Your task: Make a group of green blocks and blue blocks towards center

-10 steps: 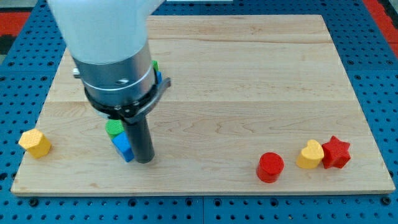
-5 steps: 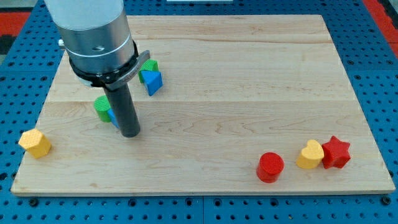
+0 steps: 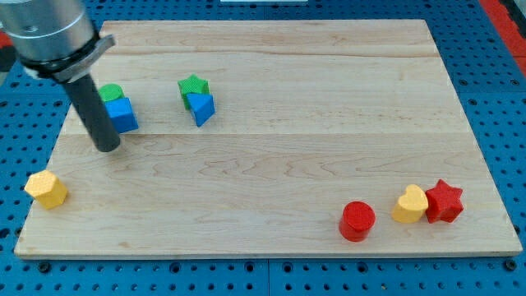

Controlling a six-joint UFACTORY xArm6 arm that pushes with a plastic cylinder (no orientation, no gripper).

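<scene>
My tip (image 3: 107, 148) rests on the board at the view's left, just below and left of a blue cube (image 3: 123, 114). A green round block (image 3: 111, 93) touches the cube's upper left. Further right, a green star block (image 3: 193, 86) sits against a blue triangular block (image 3: 200, 108) just below it. The two pairs stand apart, in the upper left part of the wooden board (image 3: 329, 123). The rod and arm body hide the board's upper left corner.
A yellow block (image 3: 46, 189) sits near the board's lower left edge. At the lower right stand a red cylinder (image 3: 357, 220), a yellow heart block (image 3: 409, 204) and a red star (image 3: 444, 201), the last two touching.
My tip moved up and to the left. The green round block and blue cube moved up and left with it. The green star and blue triangle pair became visible and has not moved.
</scene>
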